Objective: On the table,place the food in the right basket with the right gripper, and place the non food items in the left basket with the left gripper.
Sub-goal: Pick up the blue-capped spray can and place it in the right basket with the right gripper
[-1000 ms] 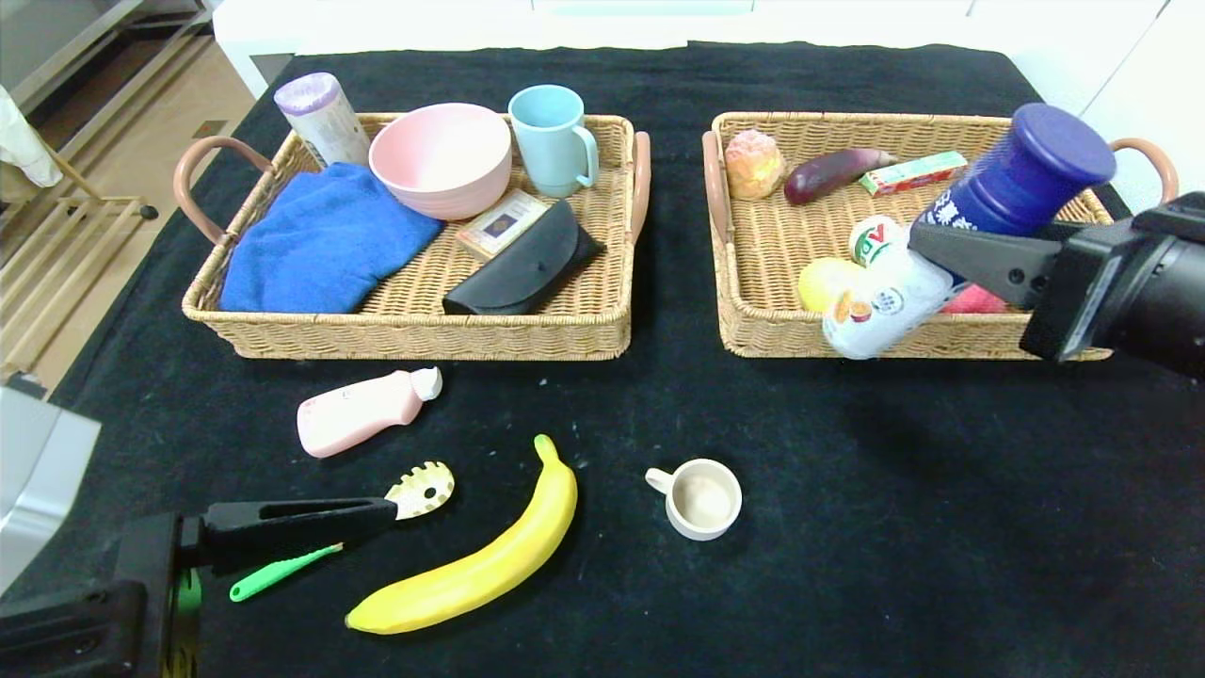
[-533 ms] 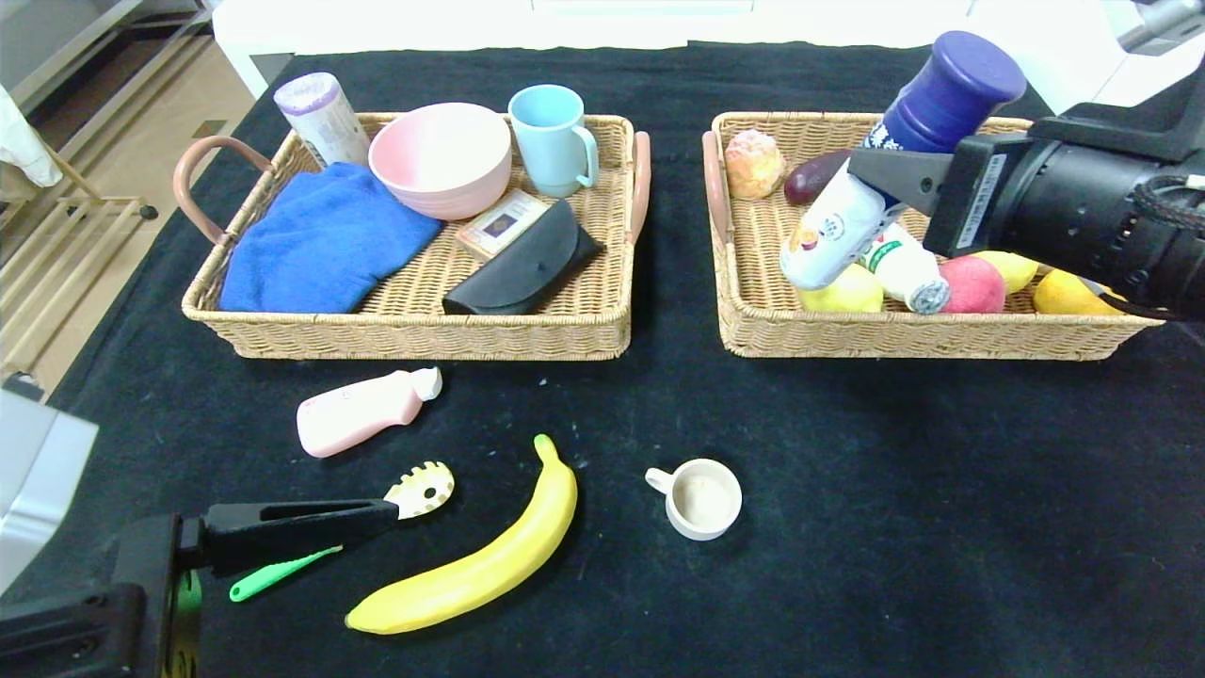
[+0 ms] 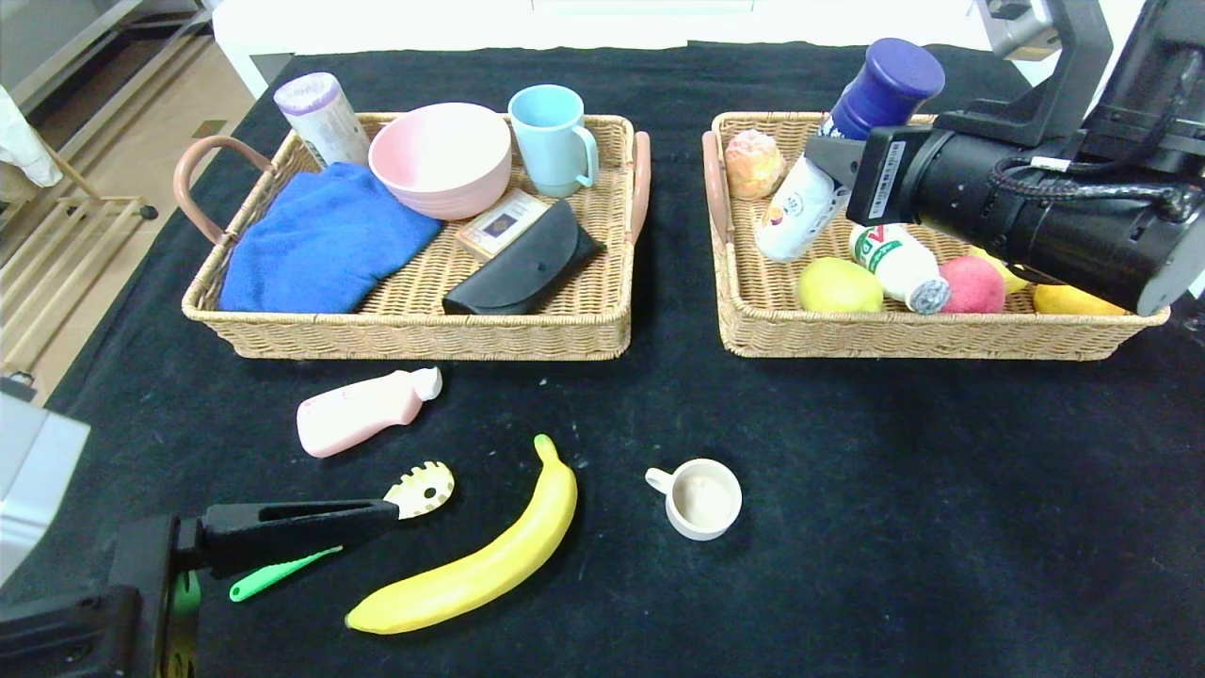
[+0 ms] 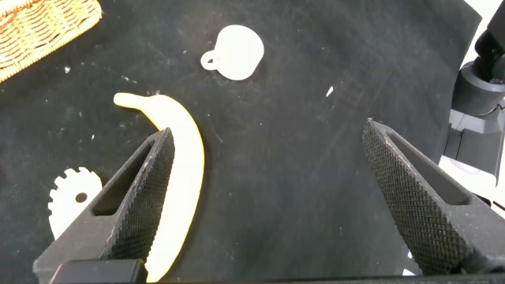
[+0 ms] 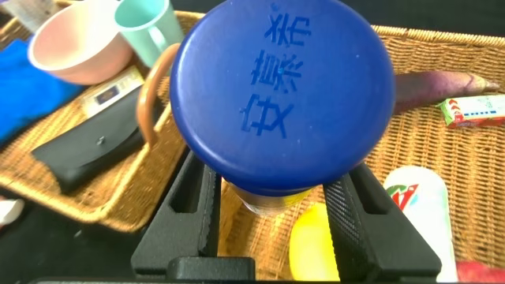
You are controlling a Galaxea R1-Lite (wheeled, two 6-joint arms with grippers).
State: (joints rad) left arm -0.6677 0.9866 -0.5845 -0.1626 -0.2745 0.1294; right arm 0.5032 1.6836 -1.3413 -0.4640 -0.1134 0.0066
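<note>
Over the right basket (image 3: 927, 339), the right gripper (image 3: 828, 174) holds the bottle (image 3: 800, 202) tilted, cap (image 5: 282, 95) up, jaws tight on its neck. Below its base lies bare wicker, with a lemon (image 3: 838, 285) just beside. I would lower it there, then release. The left gripper (image 4: 268, 197) waits wide above the banana (image 3: 480, 560).

Right arm (image 3: 1036, 212): black cylindrical wrist housing, white barcode label, braided black cable along top. Left gripper (image 4: 272, 197): matte black jaws, cross-hatched inner pads, slotted outer faces
</note>
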